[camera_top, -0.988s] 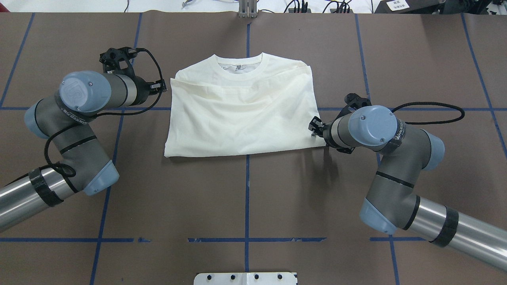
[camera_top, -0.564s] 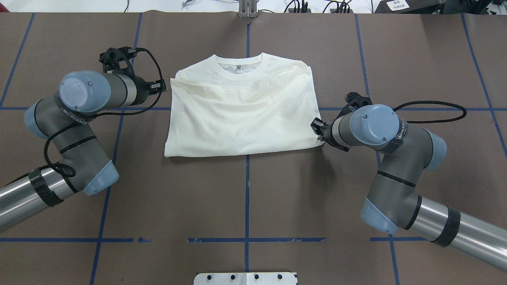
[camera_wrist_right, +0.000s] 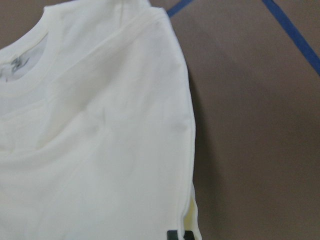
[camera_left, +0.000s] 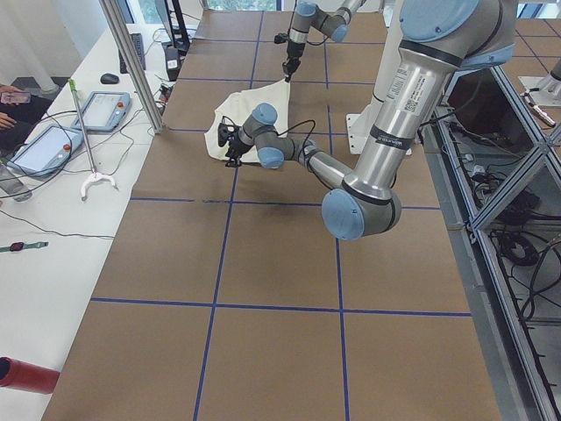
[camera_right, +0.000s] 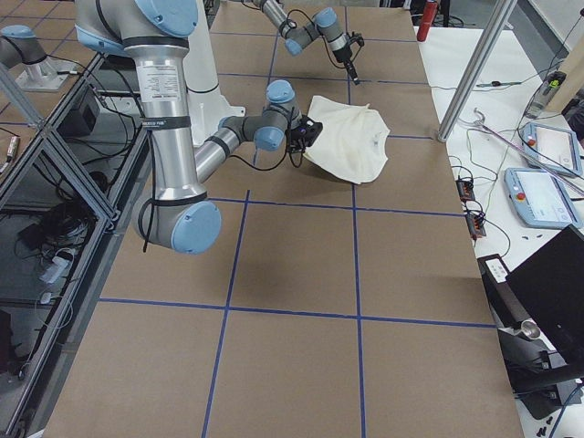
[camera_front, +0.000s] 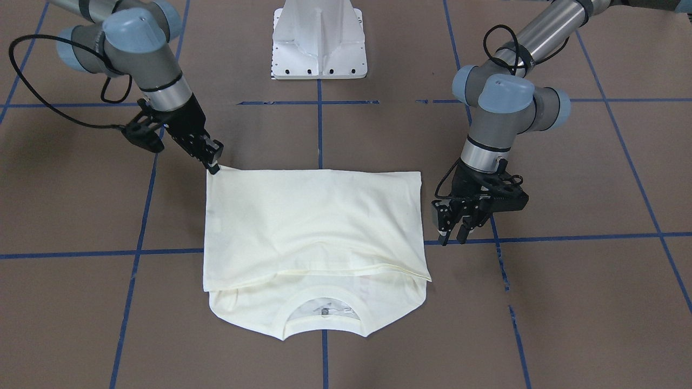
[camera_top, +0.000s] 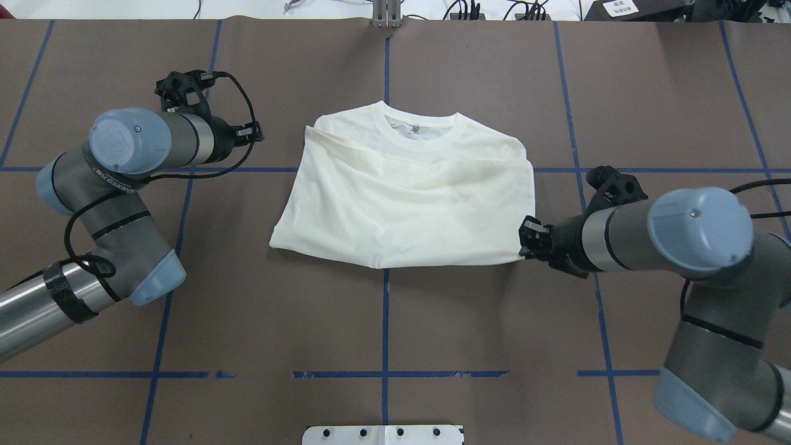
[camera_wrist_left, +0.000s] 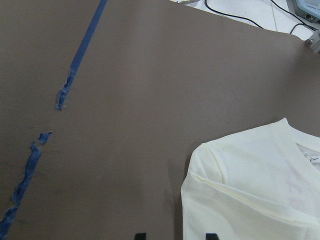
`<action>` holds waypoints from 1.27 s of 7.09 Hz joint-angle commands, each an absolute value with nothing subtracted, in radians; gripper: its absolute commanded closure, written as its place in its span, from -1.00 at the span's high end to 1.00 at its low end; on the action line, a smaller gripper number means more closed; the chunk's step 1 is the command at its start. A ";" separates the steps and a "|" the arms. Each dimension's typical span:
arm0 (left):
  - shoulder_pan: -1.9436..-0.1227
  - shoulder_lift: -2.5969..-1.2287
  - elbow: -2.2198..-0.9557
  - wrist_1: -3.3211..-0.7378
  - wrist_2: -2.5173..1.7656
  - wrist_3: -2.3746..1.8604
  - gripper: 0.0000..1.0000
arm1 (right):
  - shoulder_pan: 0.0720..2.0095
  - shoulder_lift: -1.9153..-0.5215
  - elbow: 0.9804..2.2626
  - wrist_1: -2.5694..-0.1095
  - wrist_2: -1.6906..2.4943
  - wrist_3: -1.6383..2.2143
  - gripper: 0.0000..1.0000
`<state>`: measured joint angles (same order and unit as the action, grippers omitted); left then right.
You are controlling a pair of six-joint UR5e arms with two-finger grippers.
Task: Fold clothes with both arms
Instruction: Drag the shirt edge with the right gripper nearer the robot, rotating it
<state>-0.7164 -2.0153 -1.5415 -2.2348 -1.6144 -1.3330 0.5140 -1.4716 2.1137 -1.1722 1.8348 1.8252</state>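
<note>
The cream shirt point(camera_top: 408, 198) lies folded on the brown table, round neck point(camera_top: 420, 127) at the far side. My right gripper point(camera_top: 525, 242) is shut on the shirt's near right corner; the right wrist view shows its fingertips point(camera_wrist_right: 172, 235) pressed close together on the cloth edge point(camera_wrist_right: 100, 140). My left gripper point(camera_top: 254, 131) hovers left of the shirt, clear of it. The left wrist view shows its fingertips point(camera_wrist_left: 140, 235) partly open, with the shirt point(camera_wrist_left: 250, 185) off to the right. The front view shows the shirt point(camera_front: 313, 227) between the right gripper point(camera_front: 214, 165) and the left gripper point(camera_front: 453, 235).
Blue tape lines point(camera_top: 384, 309) grid the table. The white pedestal base point(camera_front: 319, 43) stands at the robot's edge. Beyond the far edge sit side tables with tablets point(camera_left: 48, 145), cables and a metal pole point(camera_right: 470, 68). A red cylinder point(camera_left: 26, 375) lies near one end.
My right gripper has drawn back to the right and towards the robot, dragging the shirt with it. The shirt has slid away from the left gripper, which has barely moved.
</note>
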 commanded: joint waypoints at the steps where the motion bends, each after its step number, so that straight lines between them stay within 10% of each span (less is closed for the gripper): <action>1: -0.715 -2.007 -1.598 -2.230 -1.627 -1.336 0.01 | 0.364 -1.583 2.279 -1.172 1.922 1.880 -1.00; 3: -0.713 -1.968 -1.695 -2.229 -1.744 -1.341 0.16 | 0.200 -1.611 2.315 -1.172 1.998 1.881 -1.00; 5: -0.713 -1.942 -1.785 -2.229 -1.888 -1.486 0.20 | 0.117 -1.620 2.275 -1.173 1.961 1.884 0.99; 9: -0.418 -1.923 -1.807 -2.230 -1.833 -1.811 0.40 | 0.496 -1.550 2.202 -1.170 1.890 1.799 1.00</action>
<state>-0.5483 -1.9208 -1.8273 -2.2304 -1.9141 -1.7576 0.3566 -1.5861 2.2475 -1.1718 1.9118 1.8558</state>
